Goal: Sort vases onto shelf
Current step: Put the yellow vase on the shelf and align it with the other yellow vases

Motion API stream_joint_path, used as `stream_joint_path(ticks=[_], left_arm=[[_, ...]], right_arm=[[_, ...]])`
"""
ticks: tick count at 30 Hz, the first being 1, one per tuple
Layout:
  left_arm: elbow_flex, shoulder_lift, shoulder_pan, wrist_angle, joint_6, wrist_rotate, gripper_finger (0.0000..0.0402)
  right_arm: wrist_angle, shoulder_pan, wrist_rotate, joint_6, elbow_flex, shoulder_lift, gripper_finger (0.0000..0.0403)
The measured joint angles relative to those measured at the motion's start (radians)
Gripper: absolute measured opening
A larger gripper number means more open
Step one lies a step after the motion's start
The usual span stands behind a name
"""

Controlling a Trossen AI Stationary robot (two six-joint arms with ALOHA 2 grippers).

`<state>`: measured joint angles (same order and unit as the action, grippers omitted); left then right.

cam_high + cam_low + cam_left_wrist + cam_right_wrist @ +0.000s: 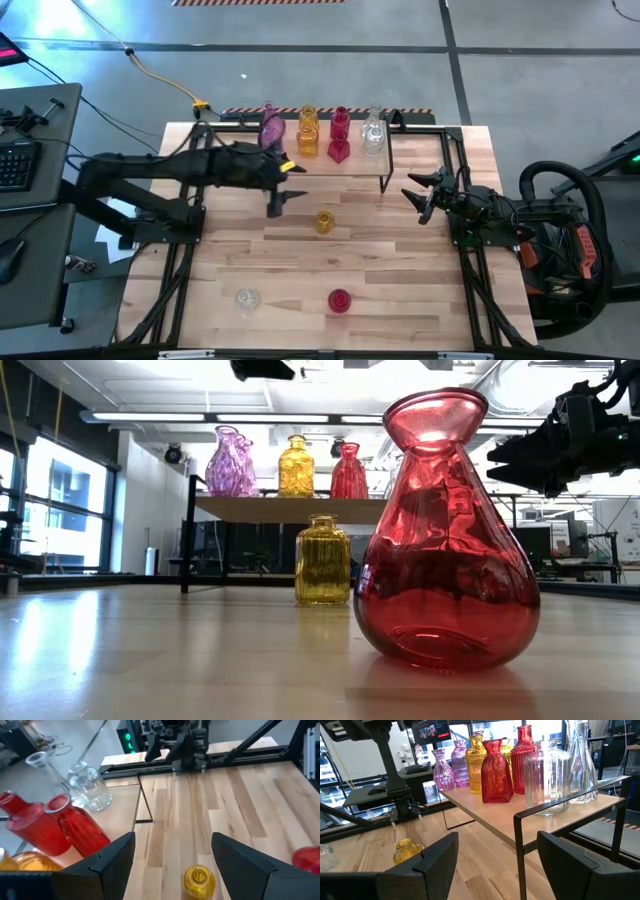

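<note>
Both dark arms over the table, fingers spread, nothing held.
Left dark two-finger gripper (283, 201) sits at the end of the left arm, which reaches from the left edge toward the table's middle, wrist bent down; its dark wedge fingers (112, 857) stand wide apart. Right dark two-finger gripper (415, 198) hangs near the table's right side, arm folded back at the right edge; its fingers (437, 857) are parted too, pointing left.
</note>
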<state>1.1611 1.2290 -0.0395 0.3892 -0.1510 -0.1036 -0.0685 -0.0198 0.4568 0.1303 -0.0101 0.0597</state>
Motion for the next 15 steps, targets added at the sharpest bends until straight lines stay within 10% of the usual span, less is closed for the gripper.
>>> stream_joint_path(ticks=[15], left_arm=[[0.034, 0.229, 0.014, -0.016, 0.0, 0.064, 0.0255]], right_arm=[[0.0, 0.0, 0.0, 0.0, 0.0, 0.0, 0.0254]])
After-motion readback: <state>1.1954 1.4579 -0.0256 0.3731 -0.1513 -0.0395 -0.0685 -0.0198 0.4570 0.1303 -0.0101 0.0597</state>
